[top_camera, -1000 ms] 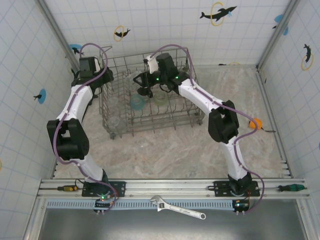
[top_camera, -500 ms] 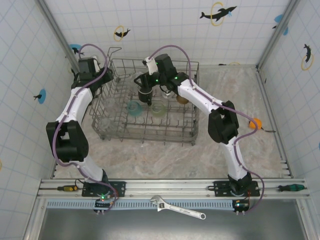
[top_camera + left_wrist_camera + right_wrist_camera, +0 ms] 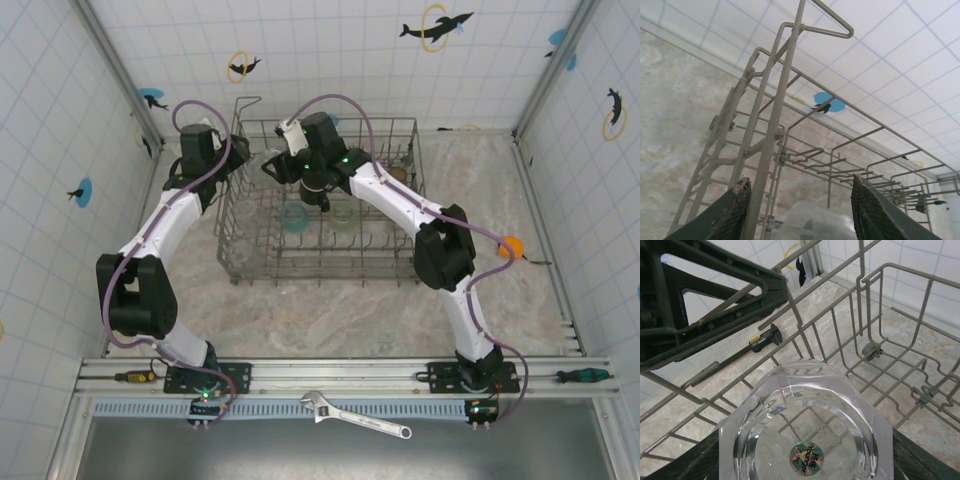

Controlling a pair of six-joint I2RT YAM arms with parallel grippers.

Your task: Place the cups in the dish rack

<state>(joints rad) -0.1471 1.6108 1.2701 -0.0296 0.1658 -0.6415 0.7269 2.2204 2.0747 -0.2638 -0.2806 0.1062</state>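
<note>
The grey wire dish rack [image 3: 400,270] stands at the middle back of the table. A pale teal cup [image 3: 295,213], a pale green cup [image 3: 343,212] and a clear cup [image 3: 241,214] sit inside it. My right gripper [image 3: 318,192] hangs over the rack's middle, shut on a clear glass [image 3: 807,425] whose stickered base faces the camera, above the rack's floor wires [image 3: 890,375]. My left gripper [image 3: 226,166] is at the rack's left back corner, open, with the rack's upright corner post [image 3: 774,130] between its fingers [image 3: 735,210], close to the left one. A clear cup [image 3: 807,222] lies just below.
A small orange round object [image 3: 514,245] lies at the right wall. A wrench [image 3: 360,418] and two screwdrivers [image 3: 135,377] [image 3: 585,375] rest on the near rail. Tiled walls close in the left, back and right sides. A black tool [image 3: 762,339] lies on the table left of the rack.
The rack has slid to the right across the table after first swinging left. The left gripper moved right with it, and the right one still holds the clear glass.
</note>
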